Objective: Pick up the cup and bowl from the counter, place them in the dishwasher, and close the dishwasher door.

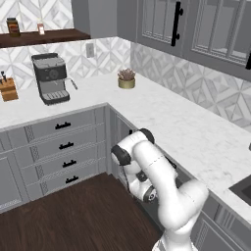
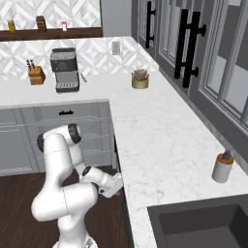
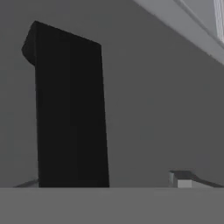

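Under the counter edge, the gripper sits close against a grey panel with a black handle — jaw state cannot be told.

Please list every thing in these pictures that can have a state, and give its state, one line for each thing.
Gripper: low at the grey cabinet front under the counter edge; open or shut cannot be told.
Drawers: all shut.
Upper cabinet doors: shut.
Sink: dark, dry, nothing in it.
Soap dispenser: upright beside the sink.
Coffee machine: upright on the counter.

Marble counter (plant pot, soap bottle)
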